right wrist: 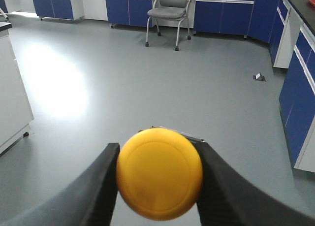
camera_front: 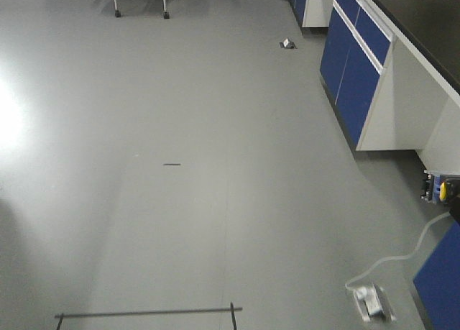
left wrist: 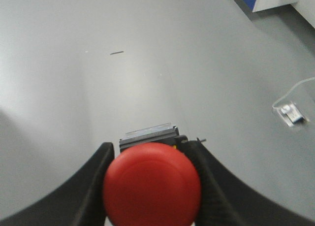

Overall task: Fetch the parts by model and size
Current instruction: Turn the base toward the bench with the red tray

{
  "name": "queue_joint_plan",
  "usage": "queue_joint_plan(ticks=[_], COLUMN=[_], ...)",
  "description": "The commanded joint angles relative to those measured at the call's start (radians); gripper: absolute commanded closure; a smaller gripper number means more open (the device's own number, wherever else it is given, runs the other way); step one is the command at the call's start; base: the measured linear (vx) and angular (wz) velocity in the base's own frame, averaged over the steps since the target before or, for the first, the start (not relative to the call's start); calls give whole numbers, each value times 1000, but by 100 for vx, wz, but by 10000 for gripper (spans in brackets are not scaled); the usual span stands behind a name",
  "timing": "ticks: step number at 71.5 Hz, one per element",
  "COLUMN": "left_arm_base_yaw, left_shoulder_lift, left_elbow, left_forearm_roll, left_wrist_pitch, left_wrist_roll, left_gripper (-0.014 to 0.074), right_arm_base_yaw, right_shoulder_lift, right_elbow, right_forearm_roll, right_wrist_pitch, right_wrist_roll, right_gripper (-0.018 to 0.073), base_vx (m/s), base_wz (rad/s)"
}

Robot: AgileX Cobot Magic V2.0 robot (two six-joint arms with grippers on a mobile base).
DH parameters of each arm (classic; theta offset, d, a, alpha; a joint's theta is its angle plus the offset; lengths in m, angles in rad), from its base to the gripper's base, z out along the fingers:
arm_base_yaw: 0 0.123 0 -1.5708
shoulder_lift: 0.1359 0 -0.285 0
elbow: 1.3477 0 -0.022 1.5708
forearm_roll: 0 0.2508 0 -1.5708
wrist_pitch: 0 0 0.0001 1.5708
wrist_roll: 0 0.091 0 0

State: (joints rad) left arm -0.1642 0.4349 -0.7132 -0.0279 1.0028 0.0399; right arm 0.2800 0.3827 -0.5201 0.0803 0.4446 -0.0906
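Plastic, by the look of it: treating both parts as light, rigid and smooth, so likely slippery on the domed cap.

Noting red switch (left wrist: 151,184) clamped in left gripper (left wrist: 151,154), with fingers (left wrist: 98,177) closing on both flanks just behind the cap, at the dark base (left wrist: 147,136). Noting yellow switch (right wrist: 159,173) clamped the same way in right gripper (right wrist: 158,154). Seeing both held in the air over grey floor (camera_front: 180,129), with no desk beneath. Also catching yellow switch at the right edge of the front view (camera_front: 443,190), near blue cabinets (camera_front: 356,71).

Hold point: judging the flat sides of the base to be the right place, not the round cap. Avoiding any push along the cap, since a push-button would likely travel. Keeping squeeze moderate; not able to see terminals or underside, so assuming some fragility there.

Orientation: reading each long axis as running cap to base, lying roughly along the wrist camera's line of sight. Caps facing back at the cameras, bases pointing away and forward. Seeing more of the red switch's base above its cap, suggesting a slight tilt. Seeing only a sliver on the yellow one.
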Motion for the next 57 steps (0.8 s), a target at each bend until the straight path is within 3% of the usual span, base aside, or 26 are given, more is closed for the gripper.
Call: queue_joint_plan(ticks=[1, 57], left_arm_base_yaw=[-5, -5], left_shoulder_lift=[9, 9], left_elbow=[-22, -22], left_forearm_roll=[-8, -8], left_wrist_pitch=[-64, -63], left_wrist_roll=[-1, -1], left_gripper=[602, 602], right_arm_base_yaw=[-3, -3], right_shoulder_lift=[7, 7], right_elbow=[-28, -28], right_forearm_roll=[-2, -2], right_wrist_pitch=[-84, -84], right_wrist_roll=[-6, -6], right_gripper=[569, 569], base_vx=[57, 62], base_wz=[3, 0])
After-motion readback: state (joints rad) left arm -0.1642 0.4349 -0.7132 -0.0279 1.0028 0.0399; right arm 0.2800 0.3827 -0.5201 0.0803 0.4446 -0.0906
